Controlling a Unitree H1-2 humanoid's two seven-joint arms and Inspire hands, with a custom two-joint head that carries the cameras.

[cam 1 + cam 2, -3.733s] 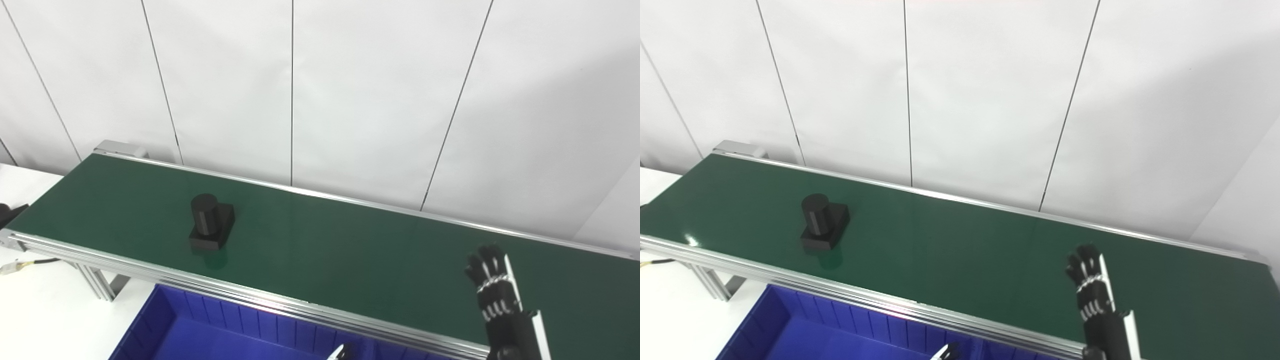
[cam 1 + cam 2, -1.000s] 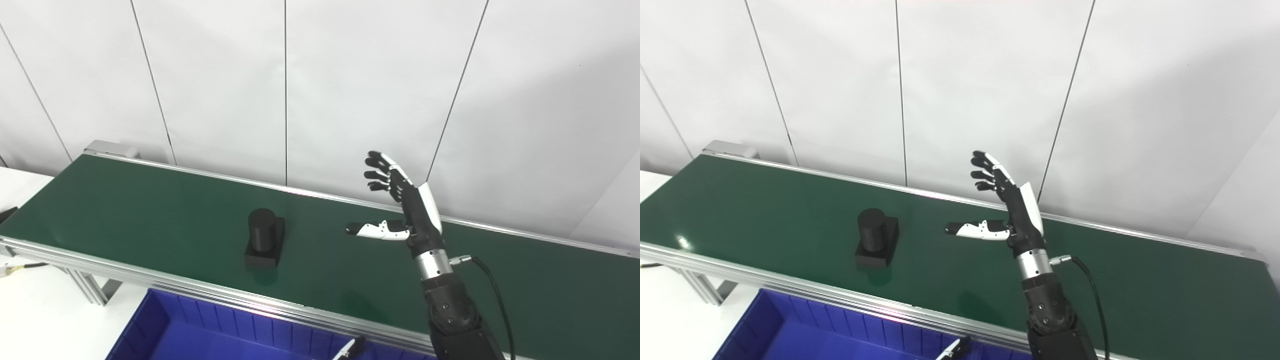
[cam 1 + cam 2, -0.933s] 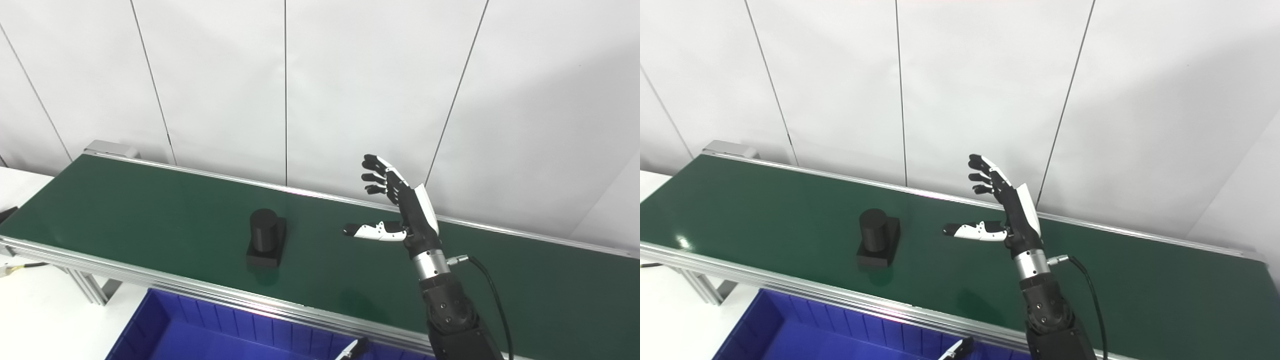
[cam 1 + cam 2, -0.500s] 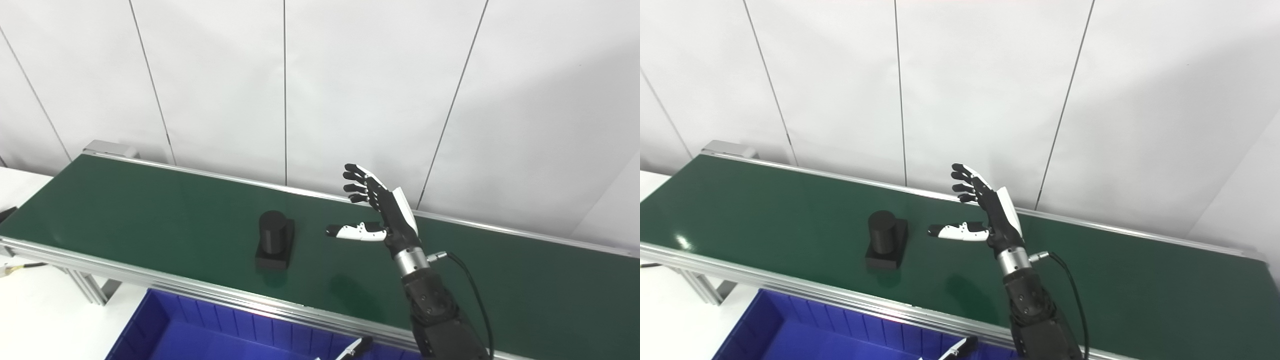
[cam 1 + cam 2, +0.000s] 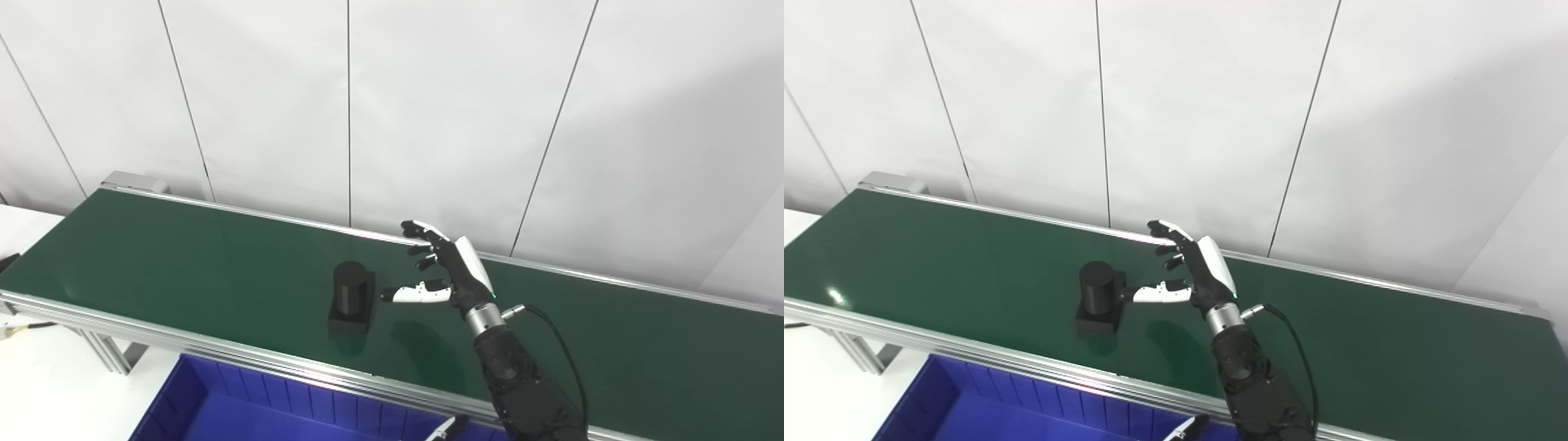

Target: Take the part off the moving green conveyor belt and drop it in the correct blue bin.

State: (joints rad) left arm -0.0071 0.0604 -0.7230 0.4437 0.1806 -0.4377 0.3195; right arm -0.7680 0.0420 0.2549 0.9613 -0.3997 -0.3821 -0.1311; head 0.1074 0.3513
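A black part (image 5: 351, 298), a short cylinder standing on a square base, rides on the green conveyor belt (image 5: 184, 257) near its front edge. My right hand (image 5: 450, 274) hovers low over the belt just right of the part, open with fingers spread. Its white thumb points left, and the tip is close beside the cylinder; I cannot tell if it touches. The fingers reach out above and behind the part. Only a small white and black tip of my left hand (image 5: 450, 425) shows at the bottom edge, over the blue bin (image 5: 245, 410).
The belt's aluminium frame rail (image 5: 245, 361) runs between the belt and the blue bin below it. A white wall stands right behind the belt. A white table (image 5: 43, 380) with a cable lies at the lower left. The belt continues to the right of my forearm.
The part has ridden to the right along the belt. My right hand has moved left and down toward it, bringing the thumb close to the cylinder.
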